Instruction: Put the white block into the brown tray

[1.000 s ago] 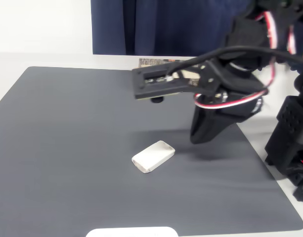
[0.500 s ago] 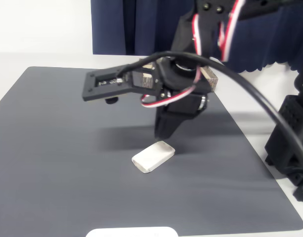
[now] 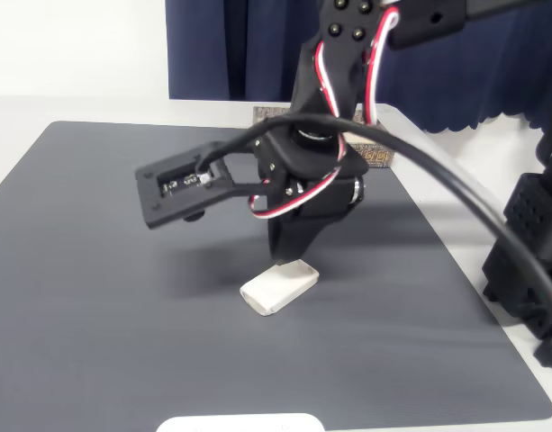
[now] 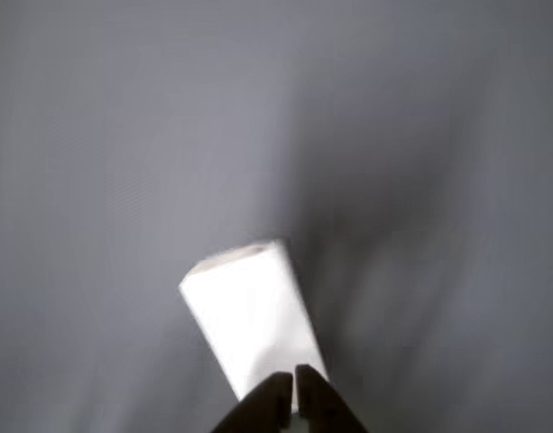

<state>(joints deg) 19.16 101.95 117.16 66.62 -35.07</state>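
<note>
The white block [image 3: 278, 287] lies flat on the dark grey mat, near its middle, and shows large and bright in the wrist view [image 4: 253, 316]. My gripper [image 3: 281, 256] points straight down with its tip right at the block's far end; whether it touches is unclear. In the wrist view the gripper [image 4: 292, 390] has its two fingertips pressed together, shut on nothing, over the block's near end. The brown tray [image 3: 376, 156] stands at the mat's far edge, mostly hidden behind my arm; a patterned side with gold lettering shows.
The grey mat [image 3: 95, 270] covers most of the white table. A black arm base [image 3: 528, 252] stands at the right edge, with a thick cable arcing over the mat's right side. A white object [image 3: 239, 423] peeks in at the bottom edge.
My arm has swung from the right toward the middle and come down, bringing the gripper tip from beside the block to its far end. The block has not moved.
</note>
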